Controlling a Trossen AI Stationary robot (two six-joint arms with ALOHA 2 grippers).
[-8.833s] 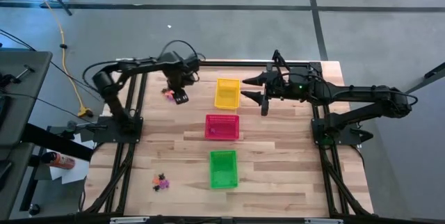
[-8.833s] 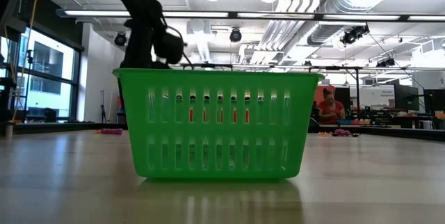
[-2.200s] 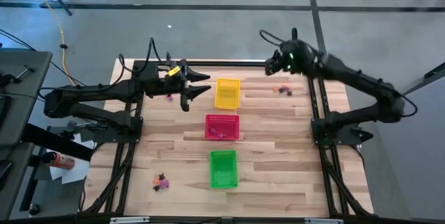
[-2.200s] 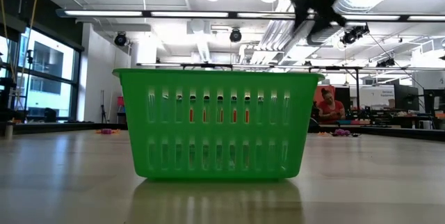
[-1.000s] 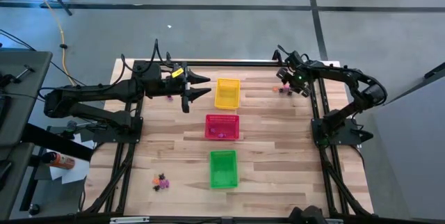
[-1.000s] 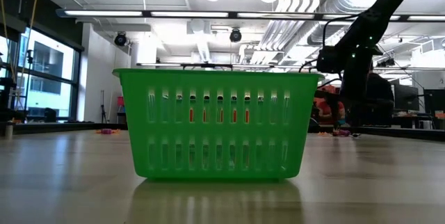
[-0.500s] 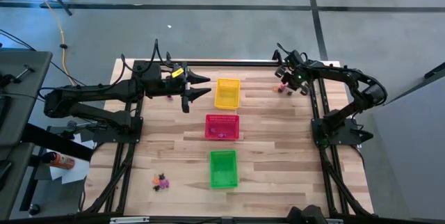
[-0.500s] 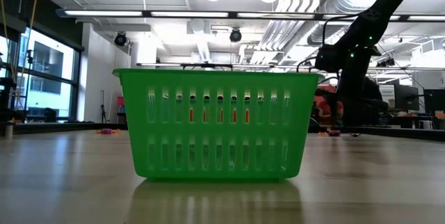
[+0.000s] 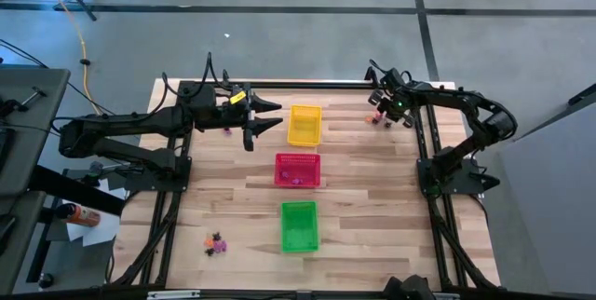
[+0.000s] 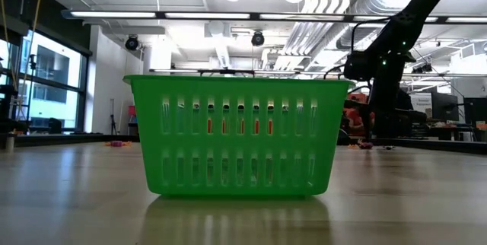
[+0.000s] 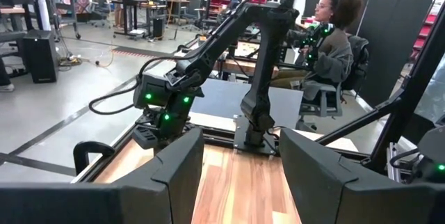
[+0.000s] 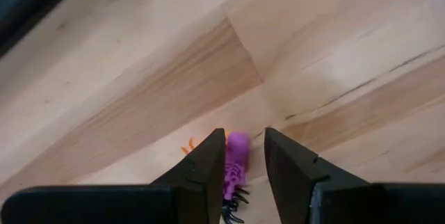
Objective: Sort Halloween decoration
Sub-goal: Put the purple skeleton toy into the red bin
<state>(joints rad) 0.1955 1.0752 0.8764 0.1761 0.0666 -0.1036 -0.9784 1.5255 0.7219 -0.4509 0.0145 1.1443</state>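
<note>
The decorations are tiny trinkets in small heaps. A purple and orange cluster [image 9: 378, 119] lies at the table's far right, another heap [image 9: 216, 242] at the near left, and a few pieces [image 9: 225, 130] at the far left. My right gripper [image 9: 375, 104] hangs low over the far-right cluster, pointing down. In the right wrist view its narrowly open fingers stand either side of a purple trinket [image 12: 236, 156], with an orange piece [image 12: 189, 145] beside it. My left gripper [image 9: 272, 114] hovers partly open left of the yellow basket, holding nothing. My right gripper [image 12: 245, 156] comes from above with one finger [image 12: 208, 161] right beside the purple trinket's side [image 12: 229, 168], and a sliver of table shows between the trinket and the other finger. I cannot tell whether it touches. The trinket lies on the wood.
Three mesh baskets stand in a row down the table's middle: yellow [image 9: 304, 125] farthest, red [image 9: 297, 170] with a small piece inside, green [image 9: 299, 226] nearest. The green basket [image 10: 237, 135] fills the low view. A seated person [image 11: 327, 36] is beyond the table.
My right gripper has moved toward the table's right and come down low over the far-right cluster. The left arm has risen and shifted toward the yellow basket; the baskets have kept still.
</note>
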